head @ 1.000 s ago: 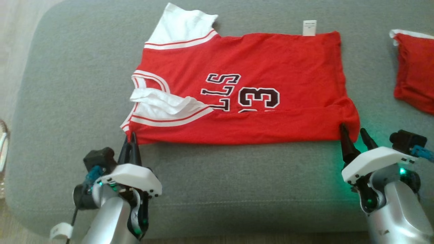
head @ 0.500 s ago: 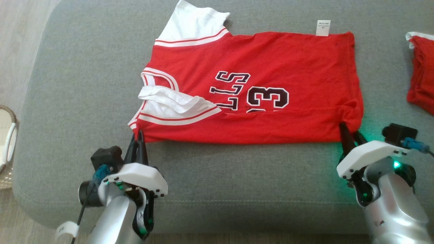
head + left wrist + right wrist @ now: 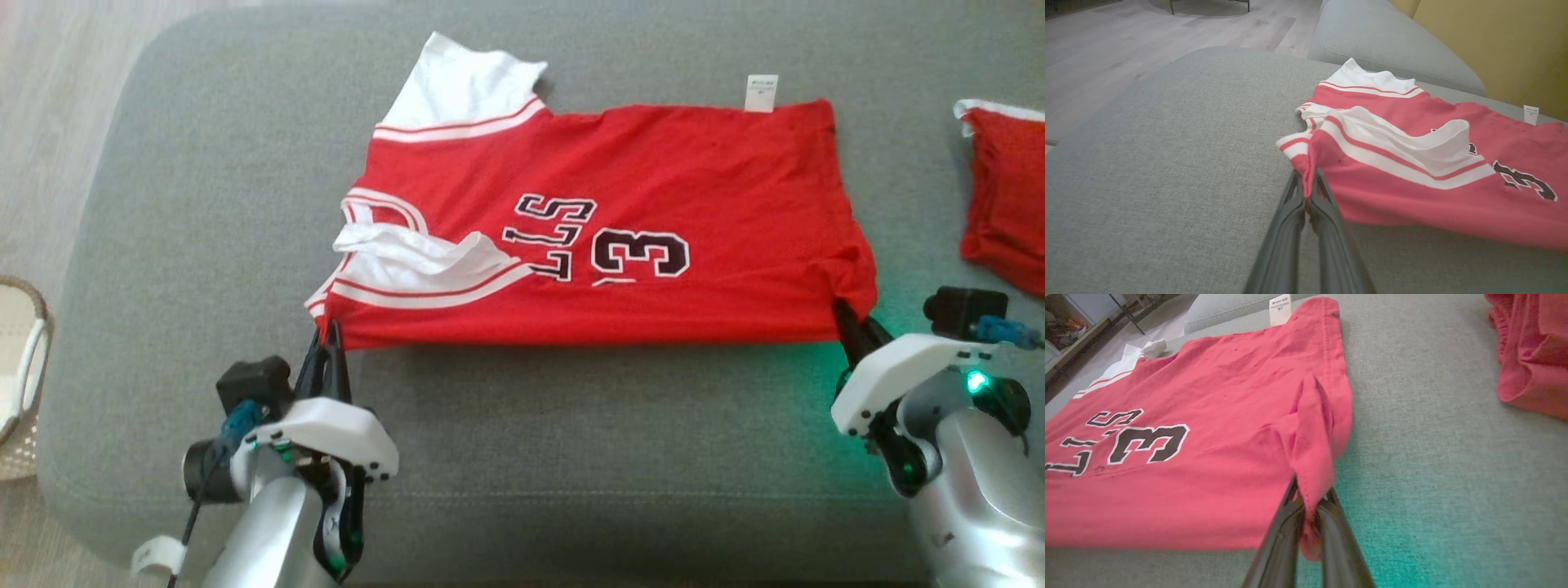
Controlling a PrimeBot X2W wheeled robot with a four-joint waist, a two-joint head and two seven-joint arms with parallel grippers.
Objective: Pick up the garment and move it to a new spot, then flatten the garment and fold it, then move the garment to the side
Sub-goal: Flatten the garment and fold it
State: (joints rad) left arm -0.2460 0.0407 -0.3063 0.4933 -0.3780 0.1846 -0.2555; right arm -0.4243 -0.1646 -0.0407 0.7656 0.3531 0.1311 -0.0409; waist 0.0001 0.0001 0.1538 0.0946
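My left end effector (image 3: 1308,185) is pressed together on the near corner of the red jersey (image 3: 1412,196), by the white-striped shoulder, w/ red cloth pinched in the tips. My right end effector (image 3: 1311,510) is likewise clamped on the near hem corner, a fold of red fabric bunched up just ahead of the tips (green glow (image 3: 1392,547) on the cushion beside it). Btw the two, the jersey lies spread on the grey sofa cushion (image 3: 204,204), near edge folded over and running straight from one grip to the other, black "3" and letters facing up. Ahead of the left end effector, a crumpled white sleeve (image 3: 408,253) lies on the chest; another white sleeve (image 3: 465,82) is at the far edge. A white label (image 3: 761,91) sticks out at the far edge, ahead of the right end effector. Right of that one, well apart: a 2nd red garment (image 3: 1008,204). Far left of the left one: a basket (image 3: 20,367) on the wood floor (image 3: 49,82).
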